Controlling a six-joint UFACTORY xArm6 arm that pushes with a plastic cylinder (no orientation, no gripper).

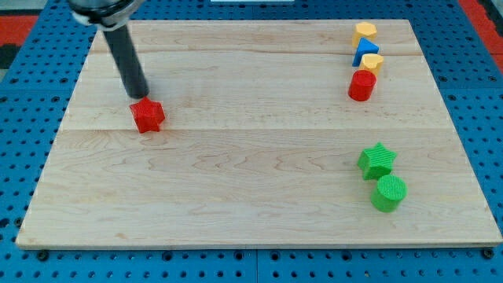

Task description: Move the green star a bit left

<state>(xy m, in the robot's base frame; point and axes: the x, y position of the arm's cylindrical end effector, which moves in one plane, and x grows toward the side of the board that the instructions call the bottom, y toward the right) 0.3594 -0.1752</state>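
The green star (377, 160) lies at the view's lower right on the wooden board (236, 181). A green cylinder (388, 192) sits just below it, touching or nearly touching. My tip (138, 94) is far off at the view's upper left, right above a red star (147, 115) and touching or almost touching its top edge. The rod slants up to the view's top left.
At the view's upper right stand a yellow block (365, 31), a blue block (365, 52), a second yellow block (372, 63) and a red cylinder (361, 86), packed in a column. A blue perforated table surrounds the board.
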